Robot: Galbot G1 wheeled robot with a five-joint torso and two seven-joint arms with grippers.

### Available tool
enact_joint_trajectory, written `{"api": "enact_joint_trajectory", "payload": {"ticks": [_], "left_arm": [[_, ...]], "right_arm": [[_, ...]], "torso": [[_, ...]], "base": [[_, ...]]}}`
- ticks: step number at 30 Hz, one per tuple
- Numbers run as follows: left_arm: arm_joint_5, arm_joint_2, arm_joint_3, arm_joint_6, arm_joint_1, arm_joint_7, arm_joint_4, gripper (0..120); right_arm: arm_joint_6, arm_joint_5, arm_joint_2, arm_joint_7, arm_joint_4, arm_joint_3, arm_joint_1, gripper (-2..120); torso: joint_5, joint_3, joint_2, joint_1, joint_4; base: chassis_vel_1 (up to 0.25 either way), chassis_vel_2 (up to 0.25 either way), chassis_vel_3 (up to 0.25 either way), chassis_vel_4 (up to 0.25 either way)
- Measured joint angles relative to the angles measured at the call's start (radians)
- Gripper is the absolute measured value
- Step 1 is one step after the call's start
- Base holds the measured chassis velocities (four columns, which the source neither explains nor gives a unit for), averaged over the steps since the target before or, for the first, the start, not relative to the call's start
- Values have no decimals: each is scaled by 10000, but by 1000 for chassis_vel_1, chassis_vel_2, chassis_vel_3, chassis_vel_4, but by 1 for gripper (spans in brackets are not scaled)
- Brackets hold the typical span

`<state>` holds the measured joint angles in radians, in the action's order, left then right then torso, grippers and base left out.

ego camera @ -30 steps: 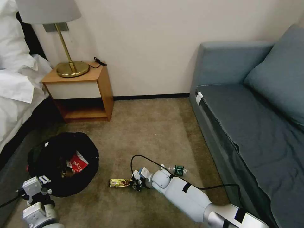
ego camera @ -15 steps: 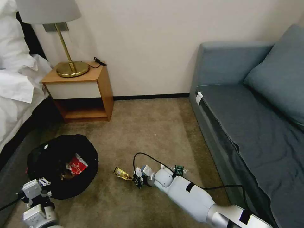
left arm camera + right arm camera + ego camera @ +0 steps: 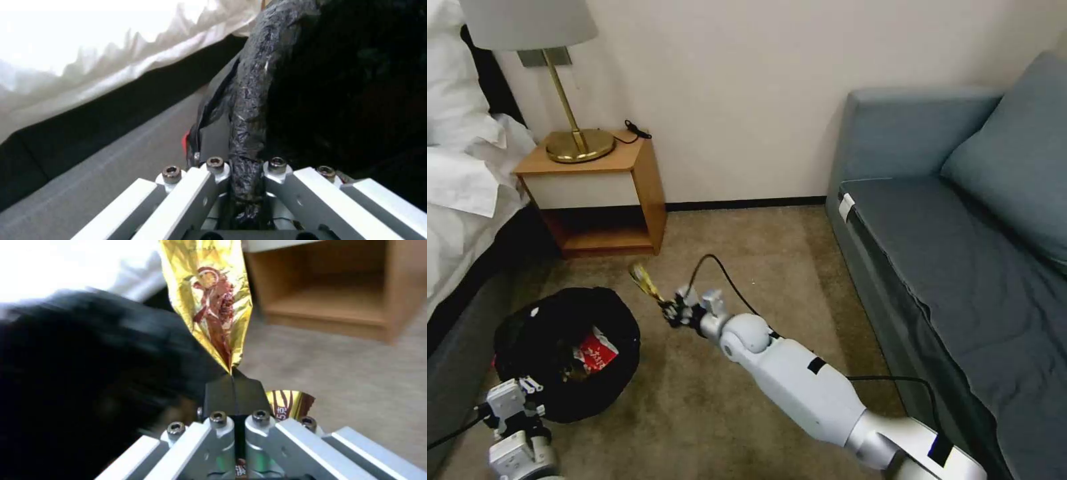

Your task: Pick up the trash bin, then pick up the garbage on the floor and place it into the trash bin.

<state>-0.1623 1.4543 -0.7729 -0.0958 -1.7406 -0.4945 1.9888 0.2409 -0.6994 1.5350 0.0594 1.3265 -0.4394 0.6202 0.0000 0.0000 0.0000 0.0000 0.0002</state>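
Note:
The trash bin (image 3: 554, 327), lined with a crinkly black bag, is at the lower left of the head view. A red-and-white packet (image 3: 595, 355) lies inside it. My left gripper (image 3: 527, 390) is shut on the bin's near rim; the left wrist view has the black bag rim (image 3: 249, 110) pinched in that gripper (image 3: 246, 168). My right gripper (image 3: 670, 312) hangs above the carpet just right of the bin, shut on a piece of garbage, a gold snack wrapper (image 3: 646, 283) that sticks up from it. In the right wrist view the wrapper (image 3: 213, 303) rises from the gripper (image 3: 233, 386) beside the bin (image 3: 80, 390).
A wooden nightstand (image 3: 620, 193) with a brass lamp (image 3: 570, 127) stands against the back wall. A bed with white linen (image 3: 460, 180) runs along the left. A blue-grey sofa (image 3: 960, 253) fills the right side. Open carpet (image 3: 760, 253) lies between them.
My right gripper has lifted the gold wrapper off the carpet and carried it up and left, close to the bin. The left gripper still holds the bin, which shifted slightly.

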Motion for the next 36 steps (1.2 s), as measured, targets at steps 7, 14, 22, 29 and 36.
{"api": "enact_joint_trajectory", "payload": {"ticks": [7,14,22,29,36], "left_arm": [[21,98,65,183,232,29,-31,3],[-8,63,73,218,329,36,-73,3],[-51,42,62,203,296,43,-39,3],[-72,75,54,178,315,52,-29,3],[-73,76,48,151,329,54,-45,3]], "right_arm": [[417,-912,69,-227,1256,-431,370,0],[932,-1059,-128,-83,1858,-1252,656,0],[576,-102,72,-299,575,-1453,602,0],[274,377,189,-745,122,-1621,570,7],[127,823,155,-882,100,-1622,565,36]], "torso": [[-1,0,0,0,-1],[-1,0,0,0,-1],[-1,0,0,1,-1],[0,0,0,0,-1],[0,0,-1,0,-2]], "base": [[0,0,0,0],[0,0,0,0],[0,0,0,0],[0,0,0,0],[0,0,0,0]]}}
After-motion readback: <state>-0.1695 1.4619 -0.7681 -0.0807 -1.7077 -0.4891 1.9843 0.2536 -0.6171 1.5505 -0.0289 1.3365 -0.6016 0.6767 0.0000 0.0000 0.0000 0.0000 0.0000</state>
